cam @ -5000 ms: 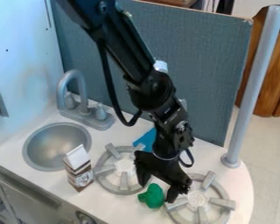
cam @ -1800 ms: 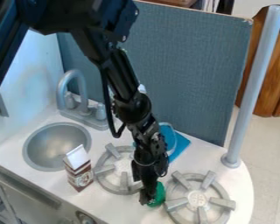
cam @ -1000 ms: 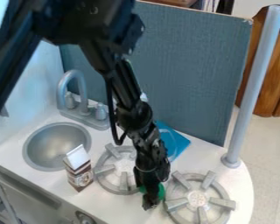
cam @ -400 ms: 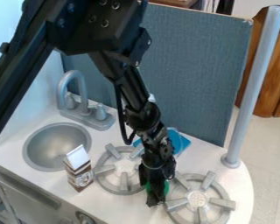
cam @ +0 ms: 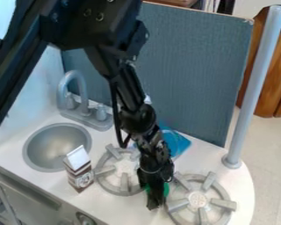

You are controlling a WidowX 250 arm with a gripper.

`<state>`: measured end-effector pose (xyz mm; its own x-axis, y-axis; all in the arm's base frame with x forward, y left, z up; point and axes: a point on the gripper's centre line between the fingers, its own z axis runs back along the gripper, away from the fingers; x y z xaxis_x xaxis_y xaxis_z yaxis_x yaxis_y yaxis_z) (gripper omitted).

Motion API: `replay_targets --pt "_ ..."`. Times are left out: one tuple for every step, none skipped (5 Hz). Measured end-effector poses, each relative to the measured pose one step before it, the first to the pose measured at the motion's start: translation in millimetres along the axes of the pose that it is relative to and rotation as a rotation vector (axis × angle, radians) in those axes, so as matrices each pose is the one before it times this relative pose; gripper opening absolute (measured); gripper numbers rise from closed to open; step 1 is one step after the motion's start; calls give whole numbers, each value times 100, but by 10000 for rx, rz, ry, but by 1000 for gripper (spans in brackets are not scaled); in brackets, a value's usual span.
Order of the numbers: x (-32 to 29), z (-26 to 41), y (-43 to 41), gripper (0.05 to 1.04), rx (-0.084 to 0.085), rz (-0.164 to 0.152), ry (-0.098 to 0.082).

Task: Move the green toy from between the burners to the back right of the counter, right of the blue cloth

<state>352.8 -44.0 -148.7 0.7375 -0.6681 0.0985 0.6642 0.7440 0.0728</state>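
Apparently a grasp is in hand: the black gripper (cam: 154, 200) is down against the green object (cam: 166, 189) between the burners (cam: 198, 200), whether clamped I cannot tell. Next calls for a secure hold. The white worktop (cam: 102, 207) has a sink (cam: 55, 149); behind, a panel (cam: 196, 66) and pale floor (cam: 260, 149).

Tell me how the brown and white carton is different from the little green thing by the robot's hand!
The brown and white boxy carton stands in plain view, while the little green thing is partly hidden by the black hand. The carton has straight edges and a slanted top; the green thing's visible edge looks curved. Both are near the round grey burner.
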Motion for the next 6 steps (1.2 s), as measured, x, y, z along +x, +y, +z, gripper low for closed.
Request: replay_targets --pt "1521 2314 653 889 75 212 -668" --pt "1505 1388 415 887 -112 167 -410" --pt "1333 486 797 887 102 57 -251" --pt "3221 1003 2370 887 599 258 -355" --pt "1895 -2176 780 887 91 53 263" --pt "2406 -1577 -26 887 -32 -136 54"
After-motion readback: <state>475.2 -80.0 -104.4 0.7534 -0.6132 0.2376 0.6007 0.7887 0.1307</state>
